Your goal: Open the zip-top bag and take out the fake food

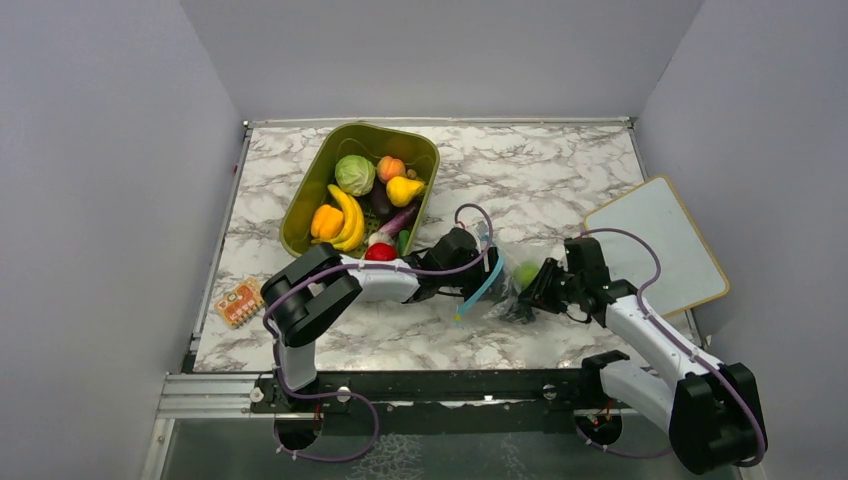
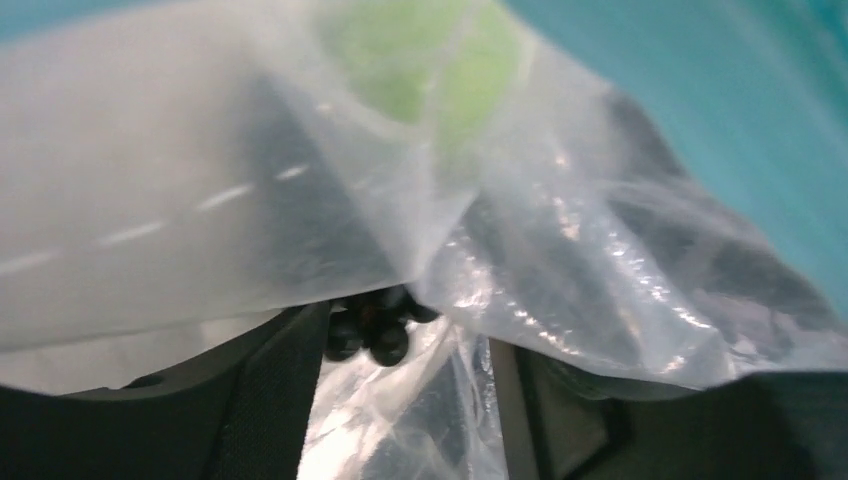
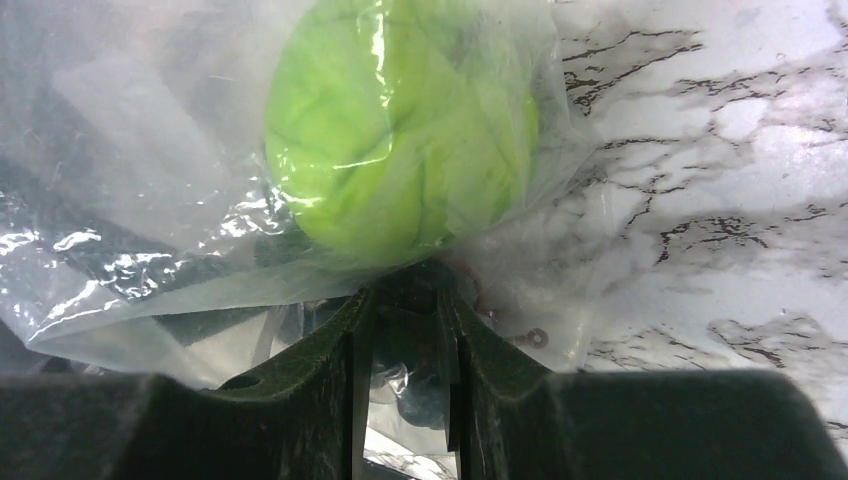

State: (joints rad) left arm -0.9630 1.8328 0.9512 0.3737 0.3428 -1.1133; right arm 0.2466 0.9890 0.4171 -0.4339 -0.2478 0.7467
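The clear, crinkly plastic zip-top bag (image 1: 500,292) lies on the marble-patterned table (image 1: 540,180), at about 5 o'clock from the olive-green plastic bin (image 1: 300,215) and at 9 o'clock from the white board (image 1: 655,245). Its light teal zipper strip (image 1: 484,285) curves loosely along the side facing the left arm.

The left gripper (image 1: 476,258) comes in from 9 o'clock. In its wrist view the jaws stand spread, with thin bag film hanging in the gap between them and not squeezed. The right gripper (image 1: 526,293) holds the opposite end from 3 o'clock. Its jaws are drawn close together, pinching gathered plastic just below a light green round toy piece (image 3: 400,140) that sits inside the bag.

The task looks well along but not finished. A light green toy cabbage (image 1: 354,174), a peach-orange fruit (image 1: 390,167), a yellow pear (image 1: 404,189) and a dark purple eggplant (image 1: 381,202) already lie in the bin, outside the bag, beside a yellow banana bunch (image 1: 348,218) and an orange bell pepper (image 1: 326,222). The green piece is still wrapped in film, so at least that one is left. The mouth seems parted, though I cannot tell how wide. Some small dark beads (image 2: 375,325) show near the left fingers; what they are is unclear.
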